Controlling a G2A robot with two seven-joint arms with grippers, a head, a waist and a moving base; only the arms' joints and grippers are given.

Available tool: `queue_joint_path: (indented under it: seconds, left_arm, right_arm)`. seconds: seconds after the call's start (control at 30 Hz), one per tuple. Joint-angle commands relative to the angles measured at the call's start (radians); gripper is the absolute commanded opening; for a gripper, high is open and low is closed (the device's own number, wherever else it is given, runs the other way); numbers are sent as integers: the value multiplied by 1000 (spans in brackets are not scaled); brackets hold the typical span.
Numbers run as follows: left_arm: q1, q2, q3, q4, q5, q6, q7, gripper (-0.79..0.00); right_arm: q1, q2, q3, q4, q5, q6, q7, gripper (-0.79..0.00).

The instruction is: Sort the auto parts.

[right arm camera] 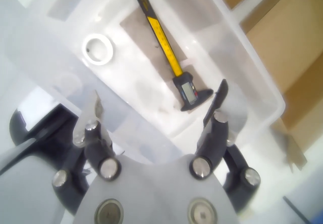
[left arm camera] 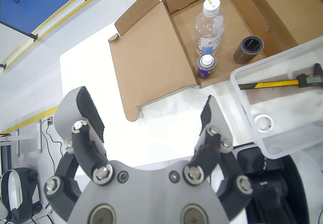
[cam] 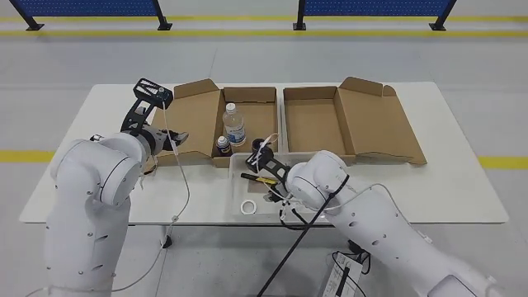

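The caliper [right arm camera: 165, 45], yellow-scaled with a black digital head, lies flat on the floor of the clear plastic bin [cam: 232, 183] at the table's front edge. A white ring [right arm camera: 109, 51] lies in the same bin, apart from the caliper, nearer the front wall.

The right gripper [right arm camera: 159, 91] hangs over this bin with its fingers spread wide and holding nothing. The fingertips are well above the caliper, not touching it.

Behind the bin stands the left cardboard box [left arm camera: 184, 33], its lid folded out flat to the side. In it a clear water bottle [left arm camera: 209, 30] with a white cap stands upright. A small spray can [left arm camera: 206, 66] stands just in front of the bottle, by the box's front wall. A short black cylinder [left arm camera: 248, 50] stands upright near the corner closest to the bin.

The right cardboard box [cam: 318, 124] sits just beside the left one, its lid opened the other way.

The left gripper [left arm camera: 146, 98] hovers above the white table [cam: 462, 181] near the left box's lid, jaws wide apart and holding nothing.
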Motion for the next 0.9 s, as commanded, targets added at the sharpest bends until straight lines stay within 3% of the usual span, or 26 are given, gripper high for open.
queue_joint_path:
  seconds: [0.0, 0.1, 0.17, 0.37, 0.53, 0.63, 0.73, 0.77, 0.87]
  left_arm:
    - [0, 0, 0, 0, 0, 0, 0, 0]
    - [0, 0, 0, 0, 0, 0, 0, 0]
    - [0, 0, 0, 0, 0, 0, 0, 0]
    - [0, 0, 0, 0, 0, 0, 0, 0]
    - [0, 0, 0, 0, 0, 0, 0, 0]
    - [0, 0, 0, 0, 0, 0, 0, 0]
    - [0, 0, 0, 0, 0, 0, 0, 0]
    - [0, 0, 0, 0, 0, 0, 0, 0]
    - [0, 0, 0, 0, 0, 0, 0, 0]
  right_arm:
    - [5, -5, -7, 15, 4, 7, -1, -111]
    - [12, -13, -17, 36, 4, 8, -5, -117]
    - [14, -18, -23, 49, 6, 9, -10, -197]
    - [17, -34, -46, 84, 21, 10, -29, -169]
    - [21, -49, -65, 119, 35, 11, -49, -252]
    - [19, -59, -73, 141, 45, 31, -73, -342]
    - [18, -68, -83, 158, 41, 53, -95, -366]
    - [15, -72, -83, 163, 52, 59, -106, -366]
    - [17, -81, -95, 182, 53, 58, -120, -234]
